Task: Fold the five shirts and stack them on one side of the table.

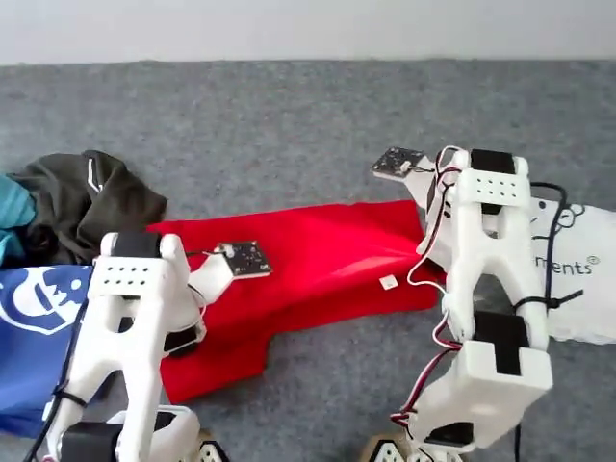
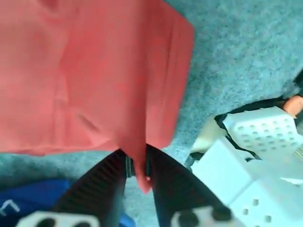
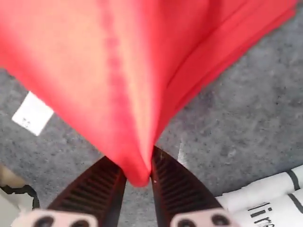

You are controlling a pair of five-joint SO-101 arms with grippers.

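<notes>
Lowest in the frame, the left gripper (image 2: 137, 161) is nipped narrow on an edge of the red shirt (image 1: 318, 255), left of centre. The right gripper (image 3: 138, 168) is likewise closed on a pinch of the same cloth, right of centre. The shirt's long axis runs left to right across the middle of the grey table (image 1: 289, 125), one end nearer each arm, so the fold likely needs both moving together. The blue shirt (image 1: 38, 308) and dark shirt (image 1: 77, 197) lie at the left edge, the white shirt (image 1: 597, 279) at the right.

Overhead view; wrist cameras close on red shirt (image 1: 318, 260)
</notes>
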